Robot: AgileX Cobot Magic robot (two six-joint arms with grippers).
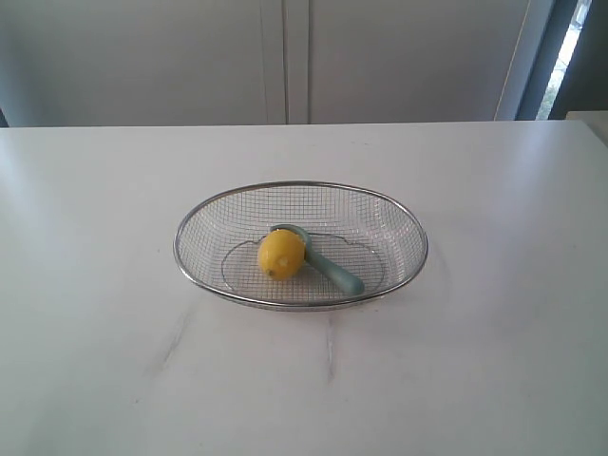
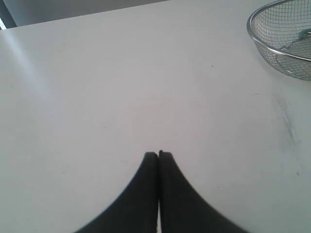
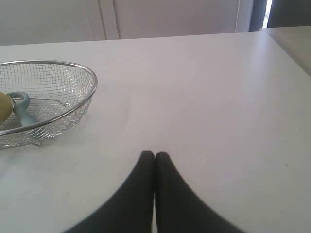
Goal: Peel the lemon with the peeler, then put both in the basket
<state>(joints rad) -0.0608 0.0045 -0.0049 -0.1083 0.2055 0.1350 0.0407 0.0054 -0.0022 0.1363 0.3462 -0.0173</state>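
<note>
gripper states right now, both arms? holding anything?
Left gripper: closed, holding nothing.
Right gripper: closed, holding nothing.
The lemon and peeler both lie in the basket.

exterior view looks down frontally, wrist views low, all sharing basket [image 1: 204, 237]

I'm seeing the left tool [image 2: 159, 154] showing two smooth matte-black fingers, broad-based and curving to narrow tips; the right tool [image 3: 154, 154] is looking identical.
</note>
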